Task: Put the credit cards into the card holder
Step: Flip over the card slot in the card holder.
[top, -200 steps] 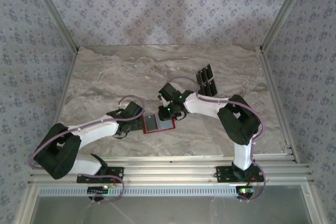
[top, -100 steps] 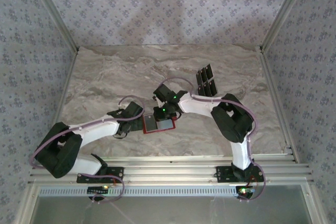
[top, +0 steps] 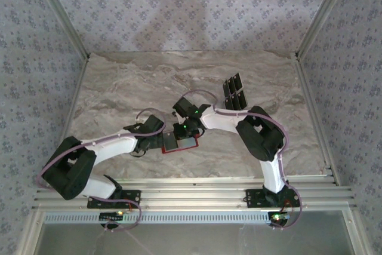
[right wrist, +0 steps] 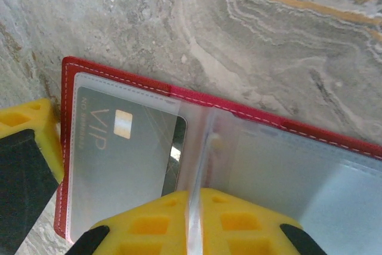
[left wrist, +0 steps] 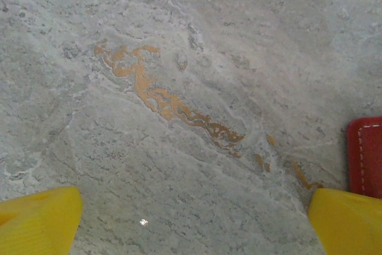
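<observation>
We found the red card holder (top: 182,143) open on the marble table (top: 119,88), the right gripper (right wrist: 194,204) clamped on its clear pocket leaf, and one VIP card (right wrist: 125,159) pocketed. The left gripper (left wrist: 191,222) stood wide apart just beside it; the other credit cards (top: 234,92) lay well apart.

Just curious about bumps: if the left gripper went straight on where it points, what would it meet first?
Probably the bare grey marble tabletop; the left gripper stands open over it. The red stitched card holder lies just beside that line.

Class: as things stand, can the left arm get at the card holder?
Likely yes: the left end effector stands open beside the card holder, bare table between. The right end effector pinches a pocket nearer its middle.
</observation>
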Motion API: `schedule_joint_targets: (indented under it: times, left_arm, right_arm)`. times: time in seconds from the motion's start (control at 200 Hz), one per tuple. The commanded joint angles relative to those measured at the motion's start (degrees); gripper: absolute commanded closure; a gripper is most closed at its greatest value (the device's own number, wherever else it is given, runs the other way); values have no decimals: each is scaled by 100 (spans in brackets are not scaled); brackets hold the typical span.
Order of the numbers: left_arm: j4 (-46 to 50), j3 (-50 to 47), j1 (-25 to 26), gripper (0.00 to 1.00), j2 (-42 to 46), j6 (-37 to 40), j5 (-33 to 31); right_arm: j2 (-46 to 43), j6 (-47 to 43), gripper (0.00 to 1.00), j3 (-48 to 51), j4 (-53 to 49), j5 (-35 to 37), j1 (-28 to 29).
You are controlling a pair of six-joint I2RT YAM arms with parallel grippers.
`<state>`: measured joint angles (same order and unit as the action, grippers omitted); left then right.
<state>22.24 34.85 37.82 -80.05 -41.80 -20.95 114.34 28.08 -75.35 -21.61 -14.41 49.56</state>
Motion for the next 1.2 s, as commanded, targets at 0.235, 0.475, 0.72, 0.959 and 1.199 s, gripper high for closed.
schedule_joint_targets:
  times: [0.235, 0.475, 0.72, 0.959, 1.199]
  left_arm:
    - [-144, -40, -46, 0, -352, 84, 39]
    - [-138, -17, -45, 0, -338, 116, 47]
    - [-124, 177, -165, 0, -380, 285, 11]
    - [93, 587, -558, 0, -140, 625, 29]
    - [446, 843, -807, 0, 318, 831, 29]
  right_arm:
    - [299, 30, 86, -355, -180, -270, 251]
    - [165, -32, 86, -384, -287, -336, 248]
    - [-756, 103, 67, 55, -210, -67, -10]
    - [-1388, 336, 56, 643, -99, 180, -189]
    - [-1545, 614, 50, 1212, 161, 110, -237]
